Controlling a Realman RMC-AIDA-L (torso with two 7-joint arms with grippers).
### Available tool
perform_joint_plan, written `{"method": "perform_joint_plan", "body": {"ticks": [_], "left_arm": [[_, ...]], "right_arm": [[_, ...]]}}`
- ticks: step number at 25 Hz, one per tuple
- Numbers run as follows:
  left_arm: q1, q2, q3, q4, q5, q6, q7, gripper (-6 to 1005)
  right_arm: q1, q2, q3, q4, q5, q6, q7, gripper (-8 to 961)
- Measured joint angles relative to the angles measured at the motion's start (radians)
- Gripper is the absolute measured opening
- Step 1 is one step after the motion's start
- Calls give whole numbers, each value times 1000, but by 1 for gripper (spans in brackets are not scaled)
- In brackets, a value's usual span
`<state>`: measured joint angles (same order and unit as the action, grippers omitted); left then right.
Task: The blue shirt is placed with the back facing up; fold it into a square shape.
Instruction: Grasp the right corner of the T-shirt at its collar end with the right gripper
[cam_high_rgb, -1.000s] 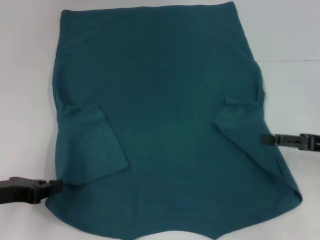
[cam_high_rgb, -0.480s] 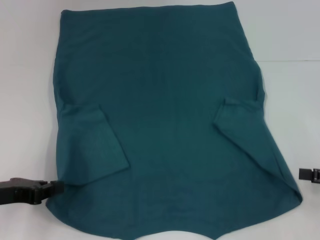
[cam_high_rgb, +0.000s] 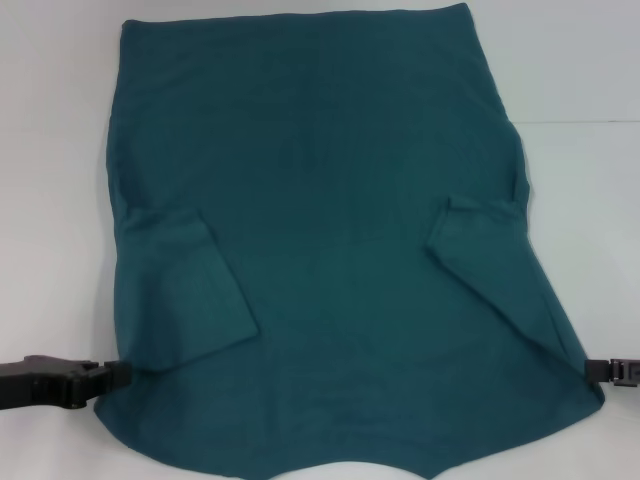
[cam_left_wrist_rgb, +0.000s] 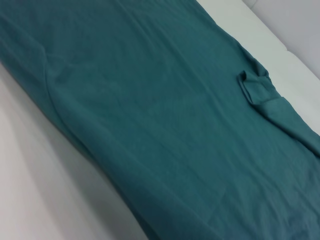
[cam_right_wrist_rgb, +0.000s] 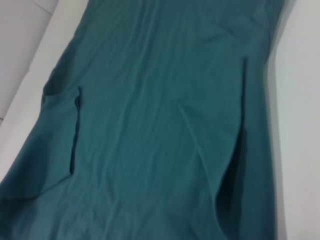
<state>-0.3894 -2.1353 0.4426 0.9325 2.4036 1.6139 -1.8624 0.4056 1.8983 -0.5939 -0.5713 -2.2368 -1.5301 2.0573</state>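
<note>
Nearest the robot, the two end effectors are sitting low at either side of the blue shirt (cam_high_rgb: 330, 250). The left end effector (cam_high_rgb: 108, 376) is touching the near left edge of the cloth, just under the folded-in sleeve; the right end effector (cam_high_rgb: 598, 371) is meeting the near right corner. I judge they are placed there because the near shoulder corners are what must be taken up for the next fold away from the robot. The right fingers are standing wide open, not pinching fabric; the left fingers are shut, but whether they are pinching a thin layer I cannot tell: the tips are merging with the shirt's edge in the head view, and neither wrist view is showing its own fingers.

The shirt is lying flat on the white worktop (cam_high_rgb: 50, 150), plain back up, filling most of the head view. Both sleeves are already lying folded inward on the body, which is narrowing the garment toward a rectangle. Farther off, the straight hem is reaching the far part of the worktop.

The head view is giving the whole outline and both arms. The left wrist view is showing instead the small bunched pucker at the right sleeve's fold. The right wrist view is showing both sleeve edges as dark creases, and a long soft wrinkle between them that the head view is hiding.
</note>
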Motion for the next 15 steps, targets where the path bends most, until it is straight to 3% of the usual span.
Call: {"method": "perform_joint_plan", "body": {"ticks": [15], "left_arm": [[0,-1,0,-2,0,-4,3,15]], "right_arm": [[52,39,-14,2,-48,6,3,900]]}}
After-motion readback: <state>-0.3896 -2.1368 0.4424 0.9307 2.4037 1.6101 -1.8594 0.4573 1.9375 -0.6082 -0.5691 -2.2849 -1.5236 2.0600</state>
